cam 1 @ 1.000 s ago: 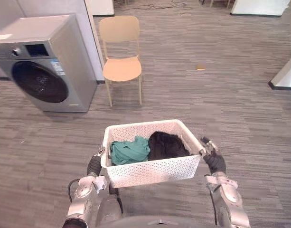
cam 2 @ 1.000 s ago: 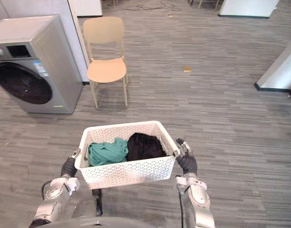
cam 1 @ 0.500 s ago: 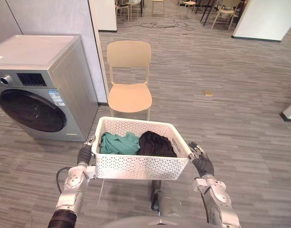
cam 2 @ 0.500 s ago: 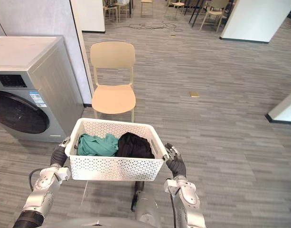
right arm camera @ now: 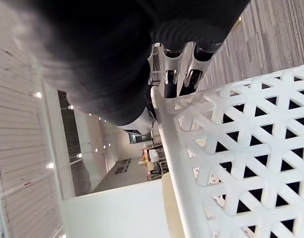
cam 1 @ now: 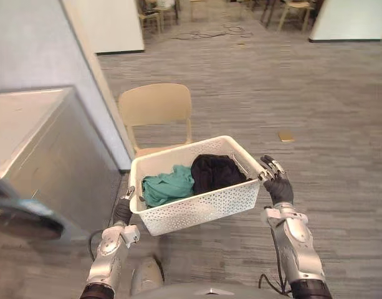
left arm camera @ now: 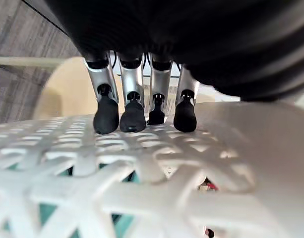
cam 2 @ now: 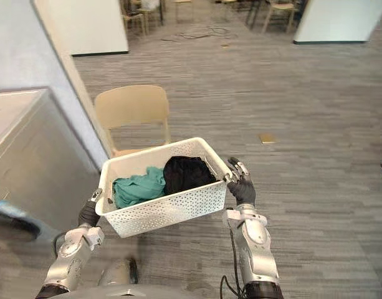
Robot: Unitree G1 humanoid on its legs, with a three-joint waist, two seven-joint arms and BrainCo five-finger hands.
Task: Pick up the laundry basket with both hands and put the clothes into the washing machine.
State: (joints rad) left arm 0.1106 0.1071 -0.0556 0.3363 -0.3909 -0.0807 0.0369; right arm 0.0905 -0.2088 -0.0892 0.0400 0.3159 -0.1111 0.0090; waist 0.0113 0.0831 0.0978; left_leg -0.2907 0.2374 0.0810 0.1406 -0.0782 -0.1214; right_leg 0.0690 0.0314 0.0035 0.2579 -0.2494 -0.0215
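A white lattice laundry basket (cam 1: pixel 200 207) hangs in the air between my two hands, its right end a little higher. Inside lie a green garment (cam 1: pixel 167 184) and a black garment (cam 1: pixel 214 170). My left hand (cam 1: pixel 123 210) presses on the basket's left end, its fingers (left arm camera: pixel 133 111) straight on the lattice wall (left arm camera: pixel 92 168). My right hand (cam 1: pixel 278 184) presses on the right end, its fingers (right arm camera: pixel 191 74) straight beside the rim (right arm camera: pixel 174 134). The grey washing machine (cam 1: pixel 60 174) stands close at the left, its front at the view's lower left edge.
A beige chair (cam 1: pixel 156 107) stands right behind the basket, next to the washing machine. A pale wall (cam 1: pixel 47 50) rises behind the machine. A small tan object (cam 1: pixel 286 135) lies on the carpeted floor to the right. More chairs (cam 1: pixel 296 6) stand far back.
The camera has swung, so the washing machine now sits closer at the left and the chair lies behind the basket. The basket stays between both hands, now tilted with its right end up.
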